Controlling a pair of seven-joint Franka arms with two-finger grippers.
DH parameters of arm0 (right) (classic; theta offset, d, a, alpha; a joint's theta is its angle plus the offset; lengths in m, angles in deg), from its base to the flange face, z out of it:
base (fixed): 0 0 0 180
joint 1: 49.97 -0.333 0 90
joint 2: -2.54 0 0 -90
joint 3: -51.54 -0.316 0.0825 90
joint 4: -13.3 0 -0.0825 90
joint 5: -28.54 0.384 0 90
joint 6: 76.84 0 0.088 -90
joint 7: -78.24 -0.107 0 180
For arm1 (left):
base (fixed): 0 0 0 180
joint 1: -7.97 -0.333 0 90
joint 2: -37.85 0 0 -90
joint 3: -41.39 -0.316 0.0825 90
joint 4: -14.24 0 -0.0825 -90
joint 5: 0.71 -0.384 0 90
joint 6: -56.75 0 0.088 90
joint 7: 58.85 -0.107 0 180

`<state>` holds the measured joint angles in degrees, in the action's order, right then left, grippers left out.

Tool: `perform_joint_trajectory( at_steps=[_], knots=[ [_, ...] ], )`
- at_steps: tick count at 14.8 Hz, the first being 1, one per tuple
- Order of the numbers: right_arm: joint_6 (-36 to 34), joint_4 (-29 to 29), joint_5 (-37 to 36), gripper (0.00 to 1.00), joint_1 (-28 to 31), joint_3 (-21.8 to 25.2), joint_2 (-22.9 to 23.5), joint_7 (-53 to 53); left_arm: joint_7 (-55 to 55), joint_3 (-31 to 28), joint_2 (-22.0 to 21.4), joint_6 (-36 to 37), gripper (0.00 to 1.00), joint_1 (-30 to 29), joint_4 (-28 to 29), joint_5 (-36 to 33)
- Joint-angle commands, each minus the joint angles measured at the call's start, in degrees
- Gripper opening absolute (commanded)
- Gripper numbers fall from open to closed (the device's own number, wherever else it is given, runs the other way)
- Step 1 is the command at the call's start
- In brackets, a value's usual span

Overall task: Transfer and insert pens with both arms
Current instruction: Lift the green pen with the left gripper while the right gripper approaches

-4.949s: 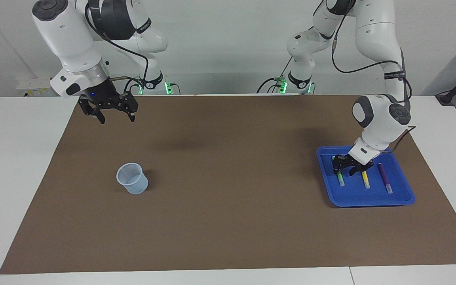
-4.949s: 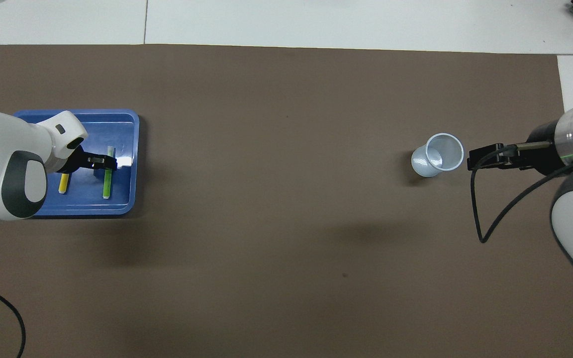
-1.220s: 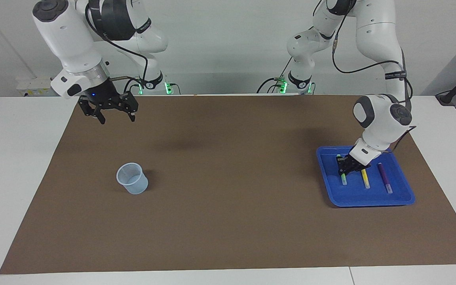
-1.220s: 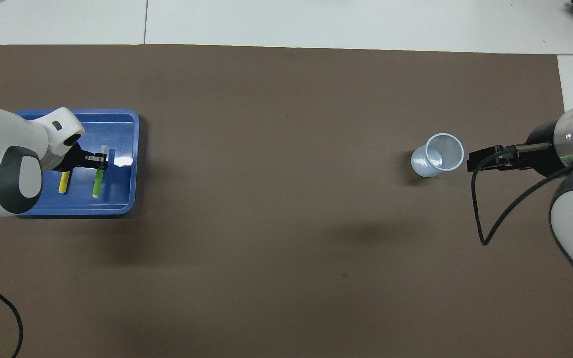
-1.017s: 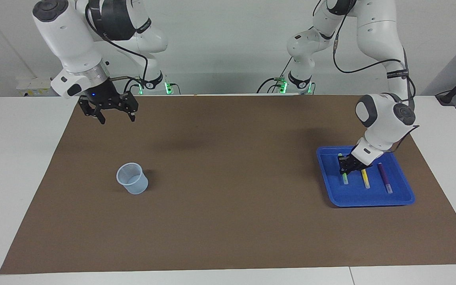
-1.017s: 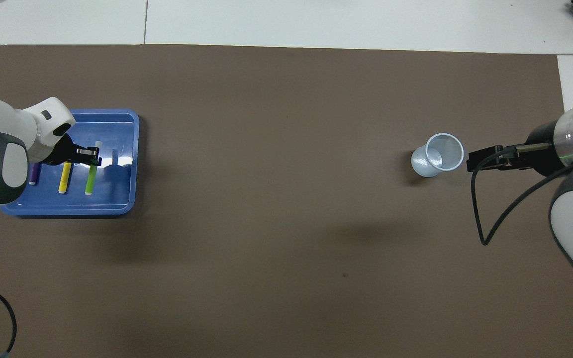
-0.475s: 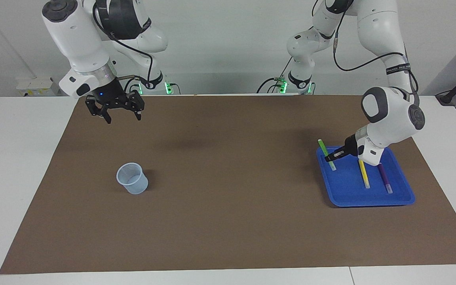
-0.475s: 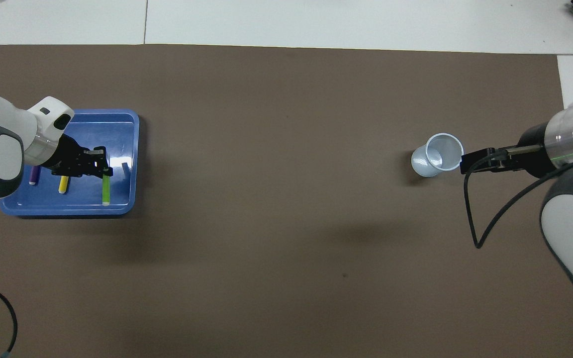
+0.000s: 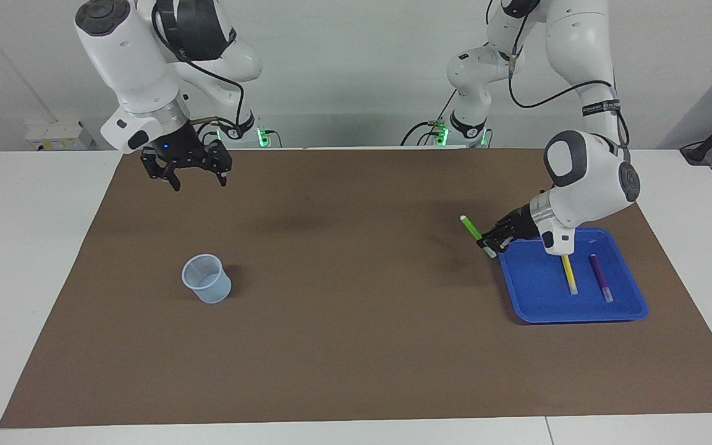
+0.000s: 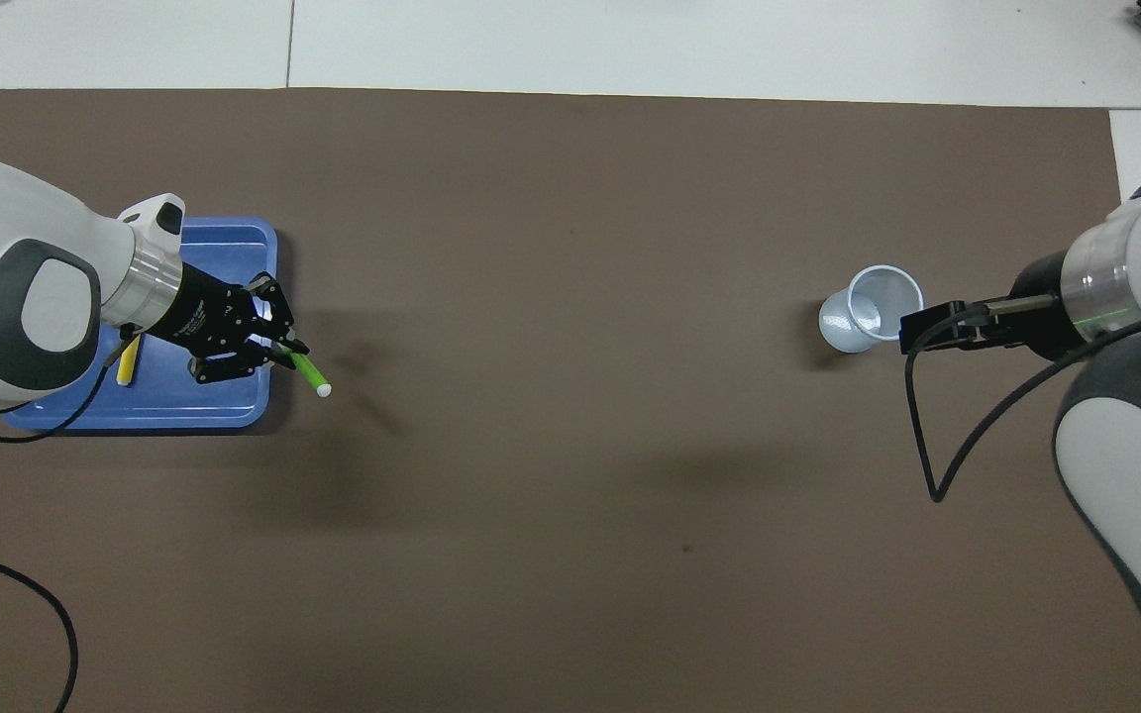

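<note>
My left gripper (image 9: 491, 239) is shut on the green pen (image 9: 472, 228) and holds it tilted in the air over the blue tray's edge that faces the table's middle. Its whitish cap points toward the middle. It also shows in the overhead view (image 10: 309, 375), sticking out of the left gripper (image 10: 271, 349). The yellow pen (image 9: 569, 275) and the purple pen (image 9: 601, 279) lie side by side in the tray (image 9: 547, 306). In the overhead view the yellow pen (image 10: 125, 368) partly shows and the purple pen is hidden by the arm. My right gripper (image 9: 186, 177) is open and empty, raised over the brown mat.
A pale translucent cup (image 9: 206, 279) stands upright on the brown mat (image 9: 343, 321) toward the right arm's end; it also shows in the overhead view (image 10: 873, 307). A black cable (image 10: 927, 436) hangs from the right arm. White table borders the mat.
The left gripper closed on the green pen, lifted it out of the tray and swung it toward the table's middle. The right gripper drifted slightly toward the middle.
</note>
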<state>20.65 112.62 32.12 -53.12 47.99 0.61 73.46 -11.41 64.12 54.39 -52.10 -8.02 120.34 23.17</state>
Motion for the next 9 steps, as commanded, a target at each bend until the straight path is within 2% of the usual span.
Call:
perform_joint_trajectory(
  at_steps=[1,6,9],
  knots=[
    [-0.56,1.67,3.95,1.00,-1.33,-0.22,-1.77,-6.08,7.81,-0.67,-1.77,1.01,0.00,2.63,0.85,3.53],
    [-0.47,3.42,13.11,0.95,-2.21,-0.22,-2.73,-19.10,21.78,-0.67,-2.65,-1.01,0.00,7.03,0.77,13.98],
    [0.41,3.95,16.54,0.91,-4.22,-0.22,-3.00,-24.63,26.81,-0.50,-3.36,-3.20,0.00,10.19,0.59,14.70]
  ],
)
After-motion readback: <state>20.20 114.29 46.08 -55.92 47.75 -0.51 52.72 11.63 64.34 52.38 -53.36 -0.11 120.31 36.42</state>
